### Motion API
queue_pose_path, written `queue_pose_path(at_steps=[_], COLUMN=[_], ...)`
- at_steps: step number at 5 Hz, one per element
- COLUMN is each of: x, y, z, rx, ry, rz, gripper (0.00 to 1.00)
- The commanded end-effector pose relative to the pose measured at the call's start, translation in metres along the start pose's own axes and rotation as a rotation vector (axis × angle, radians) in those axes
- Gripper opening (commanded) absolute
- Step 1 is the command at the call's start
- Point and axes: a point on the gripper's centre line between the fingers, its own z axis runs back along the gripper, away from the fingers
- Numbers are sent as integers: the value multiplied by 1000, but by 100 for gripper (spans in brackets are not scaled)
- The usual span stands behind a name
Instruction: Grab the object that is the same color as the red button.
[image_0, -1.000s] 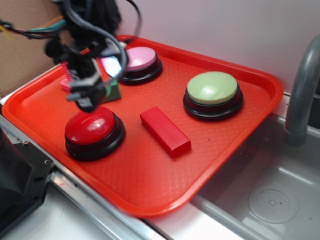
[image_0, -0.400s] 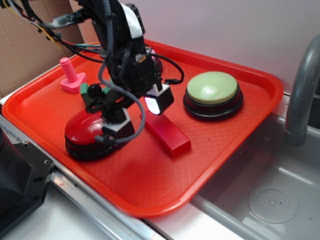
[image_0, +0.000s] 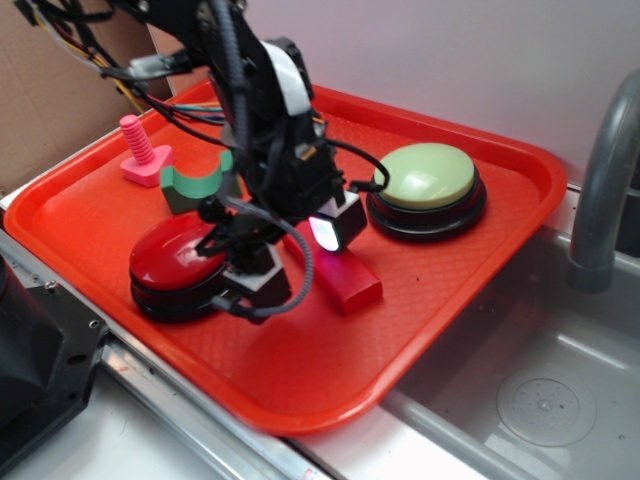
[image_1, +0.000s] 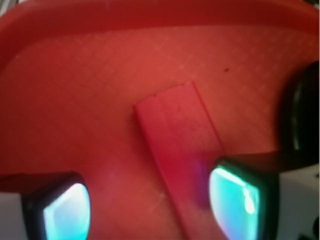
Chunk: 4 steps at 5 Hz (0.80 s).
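- The step in hand looks like lining up: the claw (image_0: 300, 255) is held low over the red block (image_0: 345, 278), w/ its two fingers spread apart and nothing between them squeezed yet.
- The red block is lying flat on the red-orange tray (image_0: 300, 380), approx. in the middle, between the red button (image_0: 180, 262) and the pale green button (image_0: 427, 190). It is near both but touching neither, as far as can be seen.
- In the wrist view the red block (image_1: 180, 145) is seen running slantwise, w/ one glowing finger pad (image_1: 232, 200) over its lower end and the other pad (image_1: 65, 210) well off to the side over bare tray.
- So the block does not look centred between the fingers yet. The next move prob. calls for a small shift sideways, maybe a twist to match the slant, then a drop down and a squeeze across the narrow sides.
- Hard to see: in the exterior view most of the block's far-left end is hidden by the arm. The pink button is not seen at all behind the arm.
- Whether the fingertips are touching the tray can't be told.
- A pink bolt-shaped toy (image_0: 142, 155) and a green arch block (image_0: 195, 183) are at the back left, well apart from the red block.
- A sink (image_0: 530, 390) and a faucet (image_0: 600, 200) are cut off at the right.
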Motion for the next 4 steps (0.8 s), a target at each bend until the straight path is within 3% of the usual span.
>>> queue_pose_path(at_steps=[1, 2, 3, 4], x=[6, 5, 3, 0], y=[-1, -3, -6, -10], z=[-5, -3, 0, 15], rx=[1, 6, 15, 53], ry=[-12, -9, -21, -48], rz=[-22, -27, -26, 10], gripper=[100, 100, 0, 0])
